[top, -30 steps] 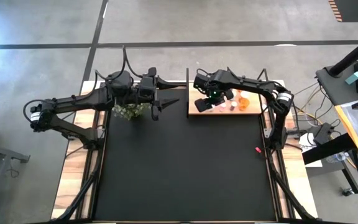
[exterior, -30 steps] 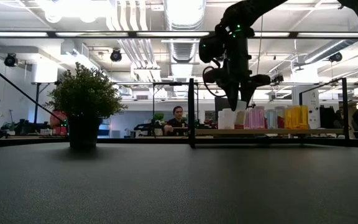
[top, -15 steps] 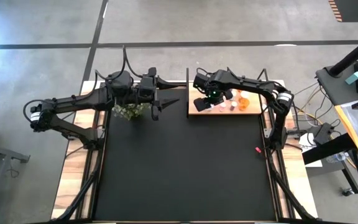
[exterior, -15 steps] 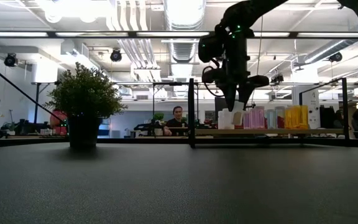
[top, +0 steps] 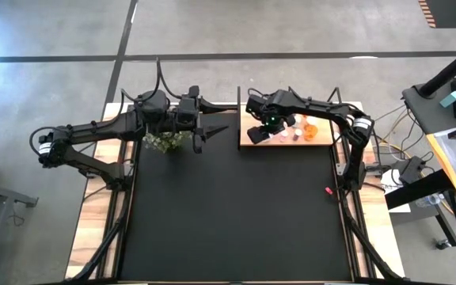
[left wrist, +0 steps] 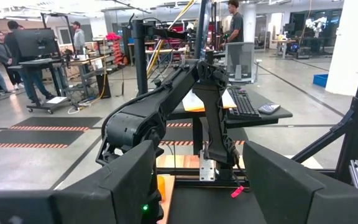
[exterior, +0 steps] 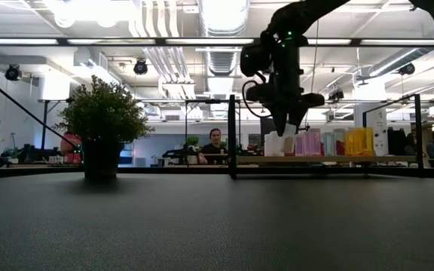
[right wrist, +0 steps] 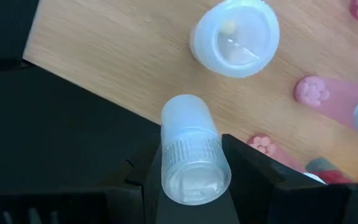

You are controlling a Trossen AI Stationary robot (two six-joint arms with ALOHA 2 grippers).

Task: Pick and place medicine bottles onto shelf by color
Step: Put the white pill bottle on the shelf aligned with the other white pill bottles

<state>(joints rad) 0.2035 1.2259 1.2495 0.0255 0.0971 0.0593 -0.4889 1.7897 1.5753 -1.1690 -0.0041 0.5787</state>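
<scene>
Black table mat lying bare in the foreground, with a small red speck resting near its right edge. At the far left corner, the left gripper is hanging beside the potted plant, fingers spread and holding nothing. At the far right, the right gripper is hovering over the shelf, fingers pinching 1 white-capped clear bottle by its cap, bottle hanging above the shelf's near edge. On the wooden board, 1 white bottle is standing upright just beyond it, pink bottles next in the row, orange bottles at the right end. Beyond the table, 1 person is sitting in the room.
</scene>
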